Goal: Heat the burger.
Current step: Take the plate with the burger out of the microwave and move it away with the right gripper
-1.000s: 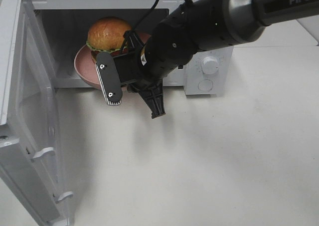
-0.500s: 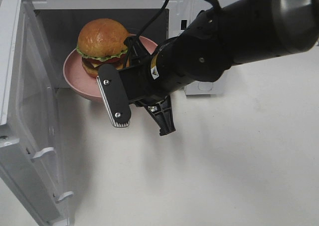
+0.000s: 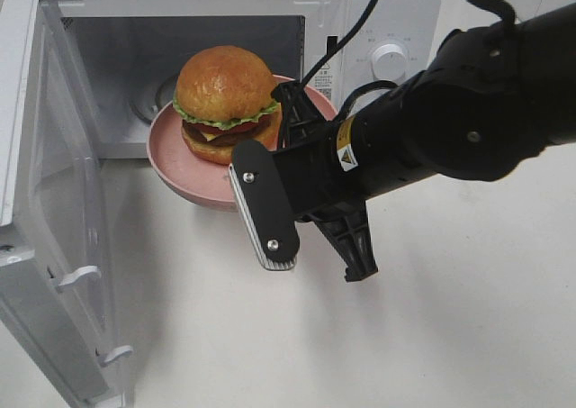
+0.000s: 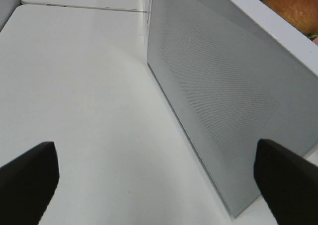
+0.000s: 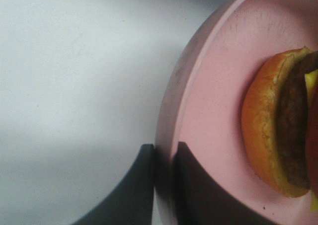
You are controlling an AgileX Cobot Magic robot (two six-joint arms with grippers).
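Note:
The burger (image 3: 225,93), with a golden bun, green lettuce and a dark patty, sits on a pink round plate (image 3: 180,169). The plate hangs in the air just in front of the open microwave (image 3: 387,12). My right gripper (image 3: 290,111) is shut on the plate's right rim. In the right wrist view its two dark fingers pinch the rim of the plate (image 5: 208,111), one on each side, beside the burger (image 5: 278,135). My left gripper (image 4: 159,180) is open with nothing between its fingers. It is out of the high view and faces the outside of the microwave door (image 4: 223,101).
The microwave door (image 3: 54,201) stands swung wide open at the left and reaches toward the table's front. The cavity (image 3: 126,66) lies behind the plate. A control dial (image 3: 389,58) is on the microwave's right panel. White table surface (image 3: 450,336) spreads to the front and right.
The plate with the burger has come out of the microwave cavity, toward the front and right, carried by my right arm. The left gripper has stayed open.

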